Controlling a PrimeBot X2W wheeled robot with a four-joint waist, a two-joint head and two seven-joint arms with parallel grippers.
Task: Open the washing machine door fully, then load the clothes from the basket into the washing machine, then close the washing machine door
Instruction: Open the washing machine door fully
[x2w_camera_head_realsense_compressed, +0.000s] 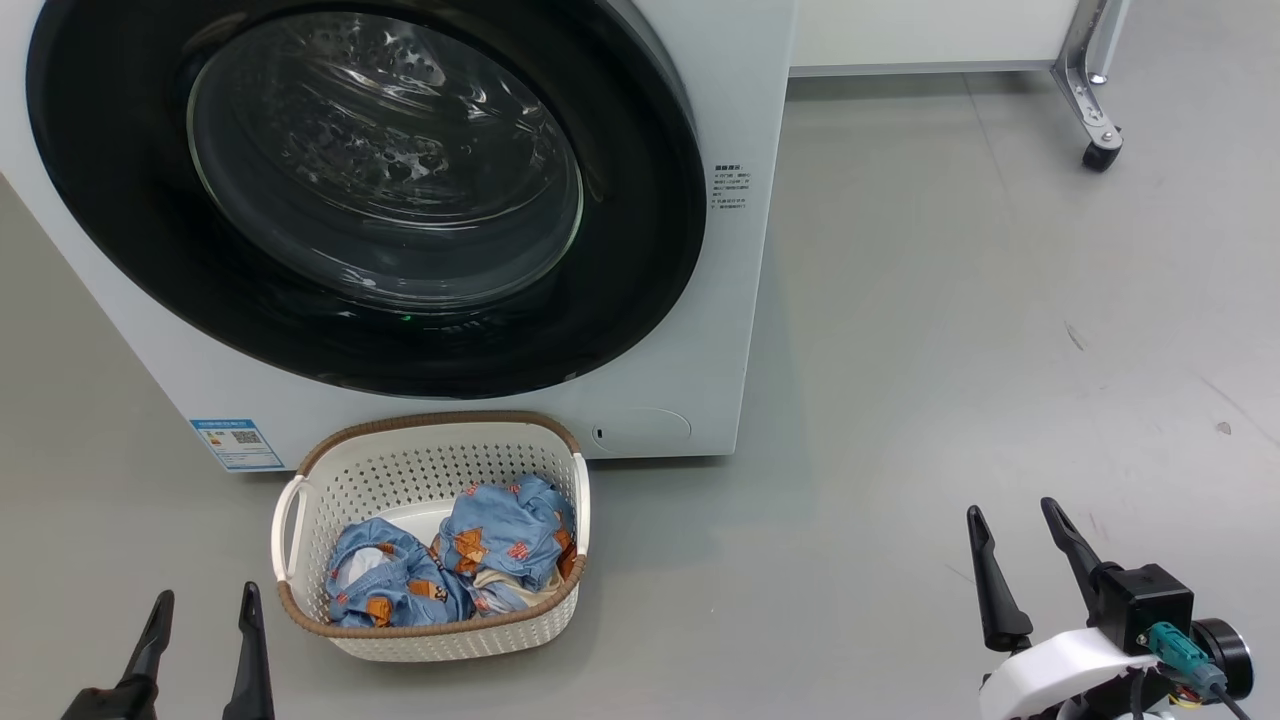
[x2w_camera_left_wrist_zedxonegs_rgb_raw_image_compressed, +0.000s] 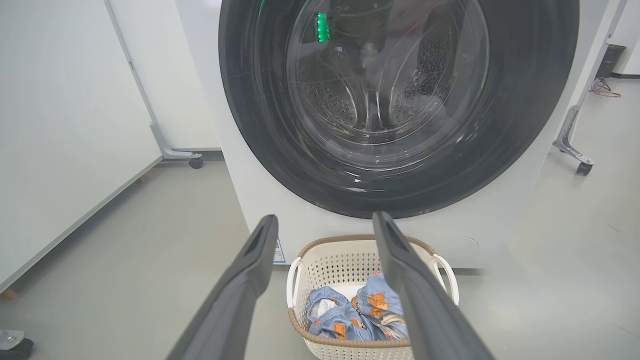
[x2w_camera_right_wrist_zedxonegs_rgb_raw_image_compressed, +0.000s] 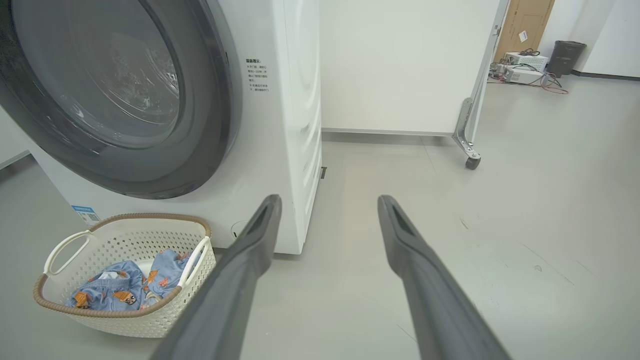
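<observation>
Grey smooth floor (x2w_camera_head_realsense_compressed: 950, 300), matt and lightly scuffed; white panel on a steel castor leg (x2w_camera_head_realsense_compressed: 1095, 110) behind.

Item 1: big white front-loading washing machine (x2w_camera_head_realsense_compressed: 725, 330), flat enamelled casing, small blue label sticker (x2w_camera_head_realsense_compressed: 237, 443) at its lower corner.

Item 2: large round washing machine door (x2w_camera_head_realsense_compressed: 640, 250), a wide glossy black ring around a bulging clear glass bowl. It sits shut, flush with the casing. The perforated steel drum shows through the glass.

Item 3: small rectangular cream-white perforated plastic basket (x2w_camera_head_realsense_compressed: 430, 640), with a brown woven-look rim and two loop handles. It stands on the floor just before the machine, below the door.

Item 4: light blue denim-like clothes (x2w_camera_head_realsense_compressed: 500, 540) with orange and brown patches and some cream lining, soft and crumpled, all inside the basket.

Item 5: left gripper (x2w_camera_head_realsense_compressed: 206, 592), long dark tapered fingers apart, empty, near the basket's left handle.

Item 6: right gripper (x2w_camera_head_realsense_compressed: 1010, 508), fingers apart, empty, well to the basket's right.

Status: step one, opening the door, appears not yet begun. The next move likely calls for a gripper to reach the ring's edge and pull; where the catch lies cannot be told.
</observation>
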